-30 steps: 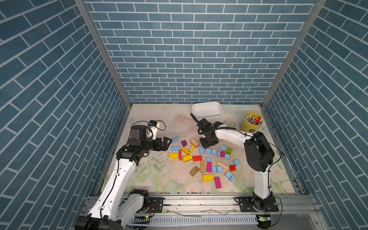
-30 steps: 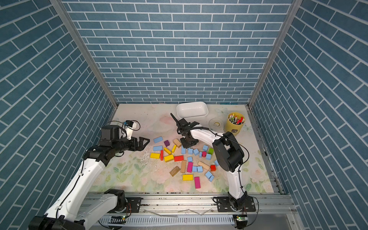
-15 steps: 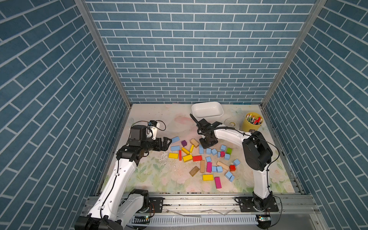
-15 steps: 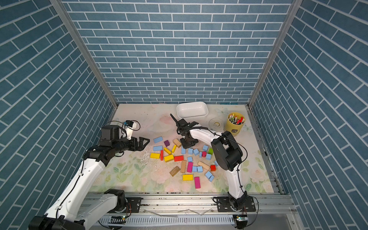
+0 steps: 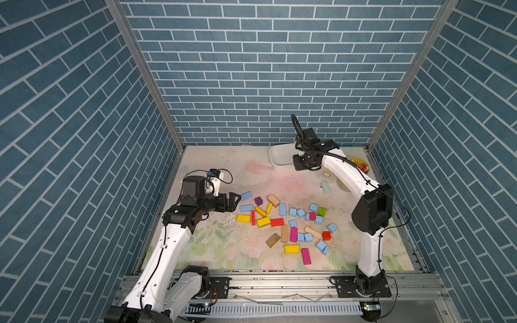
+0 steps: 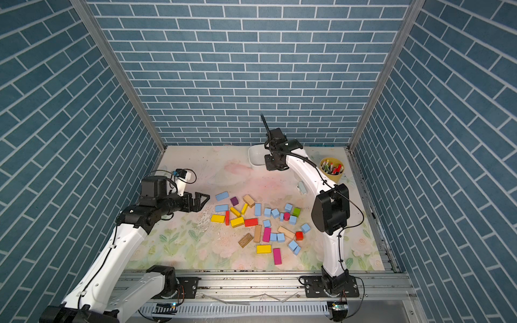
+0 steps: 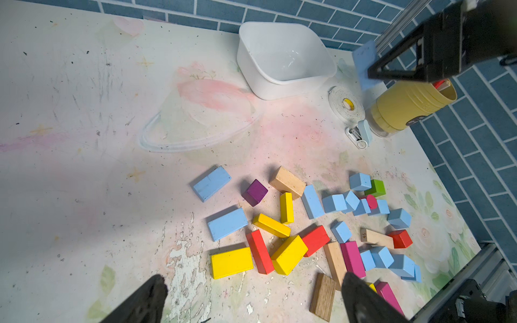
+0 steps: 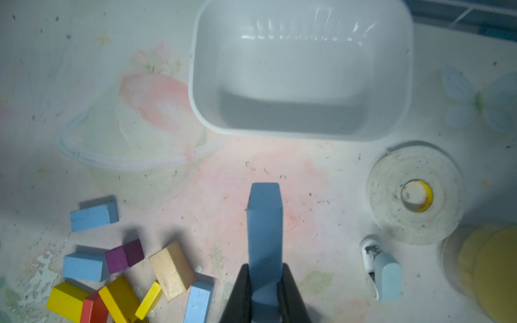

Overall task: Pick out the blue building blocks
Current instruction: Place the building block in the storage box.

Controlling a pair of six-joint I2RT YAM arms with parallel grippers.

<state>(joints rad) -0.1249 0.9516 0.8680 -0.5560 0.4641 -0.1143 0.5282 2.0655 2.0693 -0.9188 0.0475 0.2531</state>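
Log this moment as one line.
right gripper: shut on blue block, short of white tub | left gripper: open, empty | white tub: empty

Pinches a long blue block (image 8: 264, 223) between the dark jaws of the right gripper (image 8: 264, 279), pointing at the white tub (image 8: 195, 106). Looks down on three more blue blocks (image 8: 93, 215) among yellow, purple and wooden ones, well apart from the tape roll (image 8: 391, 201)

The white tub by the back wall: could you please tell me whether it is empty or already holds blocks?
Empty: in the right wrist view the white tub shows only bare floor.
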